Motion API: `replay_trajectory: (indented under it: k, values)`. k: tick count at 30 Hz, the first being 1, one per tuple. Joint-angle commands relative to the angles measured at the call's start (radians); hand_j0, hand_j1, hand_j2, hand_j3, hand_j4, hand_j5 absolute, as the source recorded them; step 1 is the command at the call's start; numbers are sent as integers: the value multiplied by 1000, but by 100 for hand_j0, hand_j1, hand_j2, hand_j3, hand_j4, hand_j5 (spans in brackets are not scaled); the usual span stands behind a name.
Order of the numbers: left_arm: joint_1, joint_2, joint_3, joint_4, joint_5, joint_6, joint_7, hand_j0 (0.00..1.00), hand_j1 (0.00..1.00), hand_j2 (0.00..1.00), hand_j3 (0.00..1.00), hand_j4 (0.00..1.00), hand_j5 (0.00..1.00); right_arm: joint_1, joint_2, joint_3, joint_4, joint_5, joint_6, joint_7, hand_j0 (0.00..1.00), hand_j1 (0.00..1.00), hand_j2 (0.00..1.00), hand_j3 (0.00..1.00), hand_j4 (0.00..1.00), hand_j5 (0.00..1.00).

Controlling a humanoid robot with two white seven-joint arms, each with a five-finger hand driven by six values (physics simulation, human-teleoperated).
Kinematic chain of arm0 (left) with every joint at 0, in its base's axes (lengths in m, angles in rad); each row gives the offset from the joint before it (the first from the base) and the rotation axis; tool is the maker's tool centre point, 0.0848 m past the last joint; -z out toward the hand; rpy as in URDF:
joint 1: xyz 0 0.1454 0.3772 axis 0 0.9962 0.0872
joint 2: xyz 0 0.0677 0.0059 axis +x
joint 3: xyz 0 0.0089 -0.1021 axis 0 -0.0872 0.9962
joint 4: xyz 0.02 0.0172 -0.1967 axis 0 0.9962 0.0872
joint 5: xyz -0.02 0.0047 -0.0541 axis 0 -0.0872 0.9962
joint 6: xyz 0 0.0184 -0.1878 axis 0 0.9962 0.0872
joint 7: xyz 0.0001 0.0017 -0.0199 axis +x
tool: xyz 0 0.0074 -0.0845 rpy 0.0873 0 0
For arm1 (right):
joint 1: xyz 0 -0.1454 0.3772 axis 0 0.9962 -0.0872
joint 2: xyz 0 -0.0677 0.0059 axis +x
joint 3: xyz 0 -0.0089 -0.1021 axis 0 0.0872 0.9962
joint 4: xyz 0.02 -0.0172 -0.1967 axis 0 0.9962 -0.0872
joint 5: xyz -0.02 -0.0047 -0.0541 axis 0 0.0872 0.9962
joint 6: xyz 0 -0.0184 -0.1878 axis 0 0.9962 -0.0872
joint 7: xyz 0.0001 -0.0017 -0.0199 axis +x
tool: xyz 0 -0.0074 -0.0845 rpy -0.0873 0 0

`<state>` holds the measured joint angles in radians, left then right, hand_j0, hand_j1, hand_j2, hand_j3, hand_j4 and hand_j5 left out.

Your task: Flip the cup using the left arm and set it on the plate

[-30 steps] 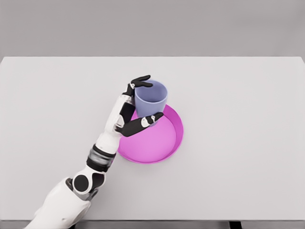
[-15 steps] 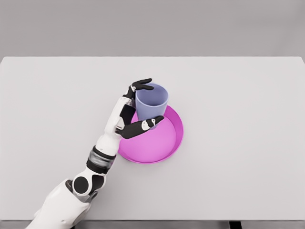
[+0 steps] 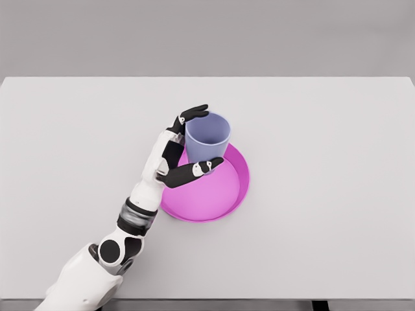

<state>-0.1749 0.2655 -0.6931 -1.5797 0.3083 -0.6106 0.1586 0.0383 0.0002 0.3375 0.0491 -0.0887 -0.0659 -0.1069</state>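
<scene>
Lavender cup (image 3: pixel 207 136) stood upright, mouth up, over the far rim of the magenta plate (image 3: pixel 214 191). Left hand (image 3: pixel 178 148) wrapped it, fingers and thumb curled around its wall. Placement step appeared underway; the next move would require releasing

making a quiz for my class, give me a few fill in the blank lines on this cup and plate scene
1. The cup stands with its opening facing ____.
2. The plate is ____ in colour.
3. The hand around the cup is the ____ hand.
4. Cup and plate rest on a white ____.

Missing words: up; pink; left; table
</scene>
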Motion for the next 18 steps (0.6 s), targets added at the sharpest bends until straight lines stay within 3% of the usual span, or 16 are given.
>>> replay_trajectory:
  k: [1,18]
  values:
    - [0,0,1,-2,-2,0,-1,68,68,68,68,68,68,0,0,0,2,0,0,1,100,100,100,100,100,100]
    - [2,0,7,-17,-2,0,1,77,77,77,77,77,77,0,0,0,0,0,0,-1,100,100,100,100,100,100]
